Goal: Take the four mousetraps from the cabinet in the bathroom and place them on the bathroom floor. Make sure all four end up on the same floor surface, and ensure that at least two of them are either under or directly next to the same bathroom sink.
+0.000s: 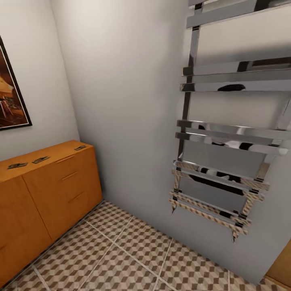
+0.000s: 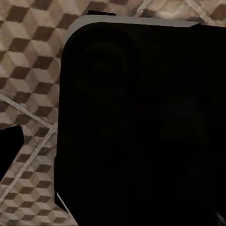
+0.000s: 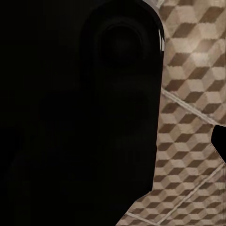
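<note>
three traps (image 1: 40, 160) lie flat on the cabinet (image 1: 48, 190), far from my tools; light, stiff boards, pinch by edges. tool state: cannot tell.

My head view cuts the orange-brown wooden cabinet (image 1: 44, 194) off at the left edge. Three small flat mousetraps (image 1: 40, 160) on its top are too small to make out. A dark robot body (image 2: 141, 122) blocks most of the cube-patterned tiled floor (image 2: 28, 61) in both wrist views.
</note>
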